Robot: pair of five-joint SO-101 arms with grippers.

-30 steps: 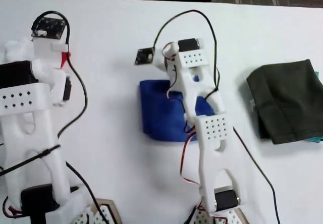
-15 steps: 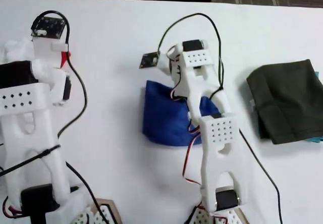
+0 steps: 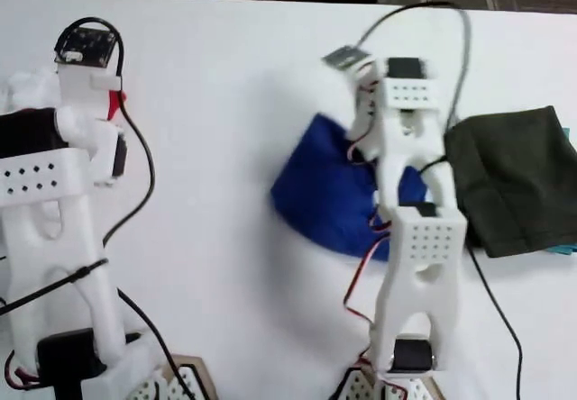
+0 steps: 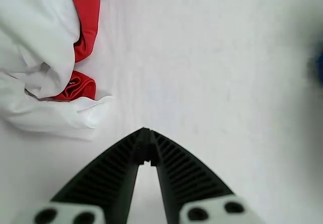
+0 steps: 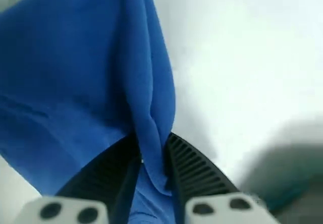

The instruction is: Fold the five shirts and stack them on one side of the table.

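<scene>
The right arm has swung toward the table's [image 3: 216,94] right side since a second ago, and the blue shirt [image 3: 320,193] has come with it. It now hangs bunched and tilted near the dark green shirt [image 3: 514,179]. The right gripper [image 5: 151,156] has its jaws clamped on a fold of the blue cloth. The dark green shirt lies folded on a teal shirt [image 3: 563,249] at the right edge. The left gripper [image 4: 146,135] has its jaws pressed together on nothing, over bare table near a crumpled white shirt [image 4: 35,47] and a red shirt [image 4: 88,12]
</scene>
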